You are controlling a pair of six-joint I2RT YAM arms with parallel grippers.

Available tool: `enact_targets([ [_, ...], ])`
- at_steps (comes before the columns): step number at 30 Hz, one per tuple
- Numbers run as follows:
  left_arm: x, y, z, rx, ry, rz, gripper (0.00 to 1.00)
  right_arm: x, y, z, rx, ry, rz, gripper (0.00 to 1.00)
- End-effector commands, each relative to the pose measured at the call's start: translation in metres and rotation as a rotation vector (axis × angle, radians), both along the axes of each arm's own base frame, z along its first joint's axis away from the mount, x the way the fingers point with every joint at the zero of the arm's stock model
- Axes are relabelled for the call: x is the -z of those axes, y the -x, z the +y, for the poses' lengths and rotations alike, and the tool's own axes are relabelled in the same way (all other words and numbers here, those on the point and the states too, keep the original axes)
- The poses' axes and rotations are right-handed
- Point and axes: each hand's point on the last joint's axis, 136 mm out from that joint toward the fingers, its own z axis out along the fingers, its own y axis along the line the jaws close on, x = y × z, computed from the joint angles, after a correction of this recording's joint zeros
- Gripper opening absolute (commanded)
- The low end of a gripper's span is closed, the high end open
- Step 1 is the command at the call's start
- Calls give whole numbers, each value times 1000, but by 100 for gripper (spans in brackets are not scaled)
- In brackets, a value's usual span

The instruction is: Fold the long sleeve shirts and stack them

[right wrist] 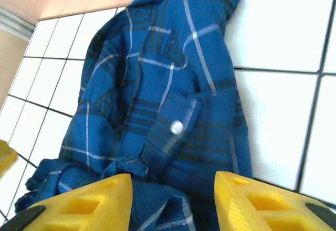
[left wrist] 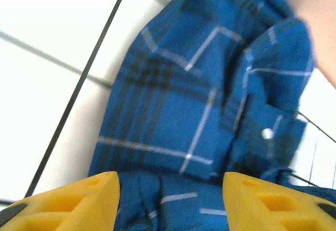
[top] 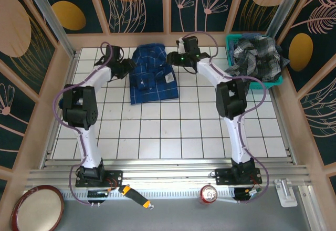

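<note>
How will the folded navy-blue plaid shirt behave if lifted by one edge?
Probably floppy: the navy-blue plaid shirt shows creases and bunched cloth. Its loose folded layers would likely sag open. Pushed, it may wrinkle rather than slide.

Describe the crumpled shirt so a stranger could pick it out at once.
Look to the far right corner of the white tiled table, where a teal mesh basket sits. The shirt is heaped in it. It is grey, black and white checked, unlike the blue plaid shirt lying flat on the tiles.

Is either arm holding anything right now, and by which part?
Nothing is gripped: the left gripper and right gripper both have jaws open at the blue plaid shirt.
</note>
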Motion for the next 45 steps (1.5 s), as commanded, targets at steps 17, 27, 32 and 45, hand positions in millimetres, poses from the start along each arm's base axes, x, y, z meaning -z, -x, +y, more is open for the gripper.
enact_targets([
  [17, -6, 96, 34, -43, -101, -62, 62, 55, 146, 78, -466, 309, -262, 39],
  [27, 18, 107, 39, -41, -138, -8, 62, 56, 64, 86, -301, 342, -238, 39],
  [32, 20, 110, 44, -48, -172, 6, 63, 49, 13, 89, -193, 364, -281, 41],
  [45, 50, 98, 11, 74, -93, 33, 63, 23, 54, 89, -187, 286, -310, 50],
])
